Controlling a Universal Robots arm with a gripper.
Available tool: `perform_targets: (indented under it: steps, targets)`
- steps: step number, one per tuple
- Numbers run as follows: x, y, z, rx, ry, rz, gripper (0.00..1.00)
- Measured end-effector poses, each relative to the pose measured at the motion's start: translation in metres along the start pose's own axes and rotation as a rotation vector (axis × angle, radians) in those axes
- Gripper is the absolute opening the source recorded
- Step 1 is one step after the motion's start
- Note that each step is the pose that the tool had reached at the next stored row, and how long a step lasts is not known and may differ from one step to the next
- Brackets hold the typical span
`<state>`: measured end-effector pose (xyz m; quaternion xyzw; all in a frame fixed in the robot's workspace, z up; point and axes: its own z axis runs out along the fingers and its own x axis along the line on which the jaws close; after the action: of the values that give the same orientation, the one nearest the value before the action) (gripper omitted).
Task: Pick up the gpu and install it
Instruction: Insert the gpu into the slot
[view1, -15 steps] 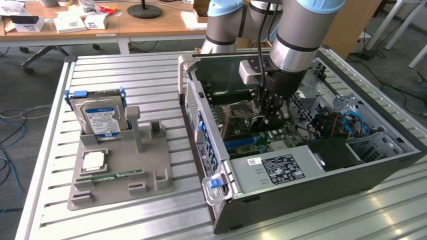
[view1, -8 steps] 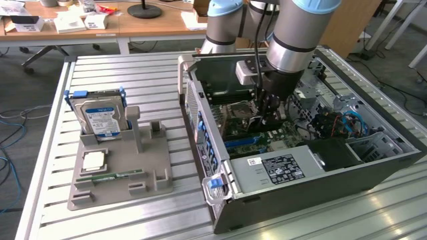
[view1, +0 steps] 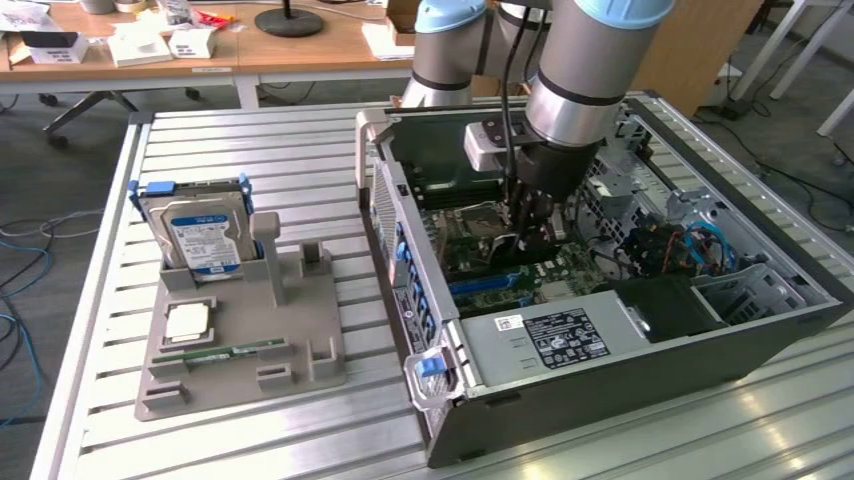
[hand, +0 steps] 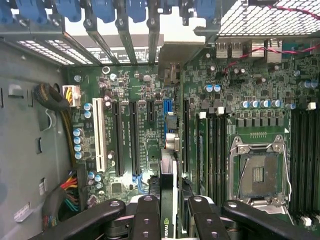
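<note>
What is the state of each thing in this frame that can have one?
gpu: gripped on edge over the motherboard.
gripper: shut on the gpu.
computer case: side open.
hard drive: upright in the grey holder.
memory stick: flat on that holder.
processor socket: empty.

My slatted metal table (view1: 227, 140) sits on grey floor (view1: 54, 170), wooden desks (view1: 280, 55) cluttered with boxes (view1: 140, 45) beyond it, loose cables (view1: 16, 250) trailing at the exterior view's left.
</note>
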<state>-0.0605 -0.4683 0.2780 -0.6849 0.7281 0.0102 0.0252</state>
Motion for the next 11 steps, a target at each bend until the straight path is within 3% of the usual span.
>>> perform_targets:
  steps: [11]
  targets:
    - [0.0005,0.0046,0.0028,0.0000,-0.0001,0.000,0.26]
